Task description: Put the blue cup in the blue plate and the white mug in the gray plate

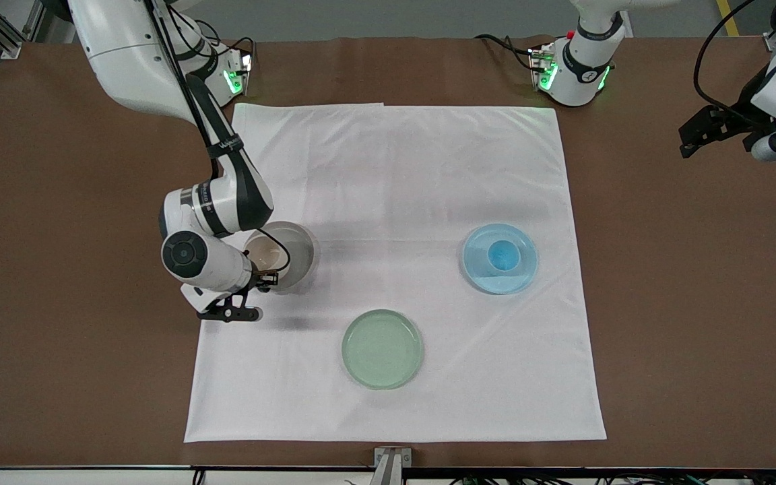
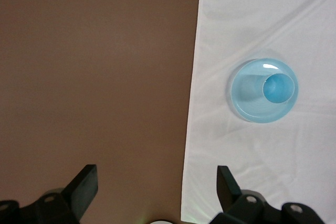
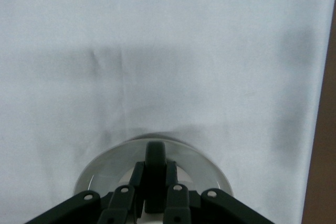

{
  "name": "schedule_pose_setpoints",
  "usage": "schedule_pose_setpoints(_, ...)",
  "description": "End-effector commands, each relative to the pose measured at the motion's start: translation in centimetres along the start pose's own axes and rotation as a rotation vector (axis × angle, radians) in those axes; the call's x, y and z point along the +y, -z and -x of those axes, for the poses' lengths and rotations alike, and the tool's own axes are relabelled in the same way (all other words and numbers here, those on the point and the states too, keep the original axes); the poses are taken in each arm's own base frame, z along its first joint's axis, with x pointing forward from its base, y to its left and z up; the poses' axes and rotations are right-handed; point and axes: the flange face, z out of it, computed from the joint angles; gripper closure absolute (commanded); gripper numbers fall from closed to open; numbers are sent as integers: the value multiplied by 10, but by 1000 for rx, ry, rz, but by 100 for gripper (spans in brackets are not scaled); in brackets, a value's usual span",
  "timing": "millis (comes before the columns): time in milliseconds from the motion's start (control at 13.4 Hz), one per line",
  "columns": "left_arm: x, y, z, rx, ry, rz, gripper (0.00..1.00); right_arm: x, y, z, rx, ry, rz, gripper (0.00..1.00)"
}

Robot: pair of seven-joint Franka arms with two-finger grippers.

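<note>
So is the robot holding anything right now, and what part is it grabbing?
Yes. The right gripper is shut on the white mug, pinching its rim, over the gray plate. The left gripper is open and holds nothing.

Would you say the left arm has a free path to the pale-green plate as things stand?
Probably yes: the left gripper waits open over bare table, the green plate lies uncovered on the cloth, and the right gripper is at the white mug.
</note>
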Motion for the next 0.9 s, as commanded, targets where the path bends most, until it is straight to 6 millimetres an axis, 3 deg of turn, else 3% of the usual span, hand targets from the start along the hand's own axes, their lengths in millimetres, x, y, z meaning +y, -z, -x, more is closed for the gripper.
schedule_pose_setpoints(0, 0, 1, -2, 13, -16, 17, 0, -4, -9, 2, -11, -12, 0, 96)
schedule_pose_setpoints(374, -3, 5, -7, 14, -28, 18, 0, -12, -13, 6, -24, 2, 7, 89)
schedule_pose_setpoints(449, -4, 4, -8, 11, -27, 18, 0, -11, -10, 6, -21, 1, 5, 71)
schedule_pose_setpoints(598, -3, 4, -7, 11, -28, 17, 0, -6, -3, 6, -24, -5, 5, 5)
schedule_pose_setpoints(673, -4, 4, -6, 10, -28, 17, 0, 0, 8, 8, -44, -8, 11, 0)
schedule_pose_setpoints(822, -4, 4, -5, 4, -27, 16, 0, 11, 62, 20, -65, -11, 8, 0)
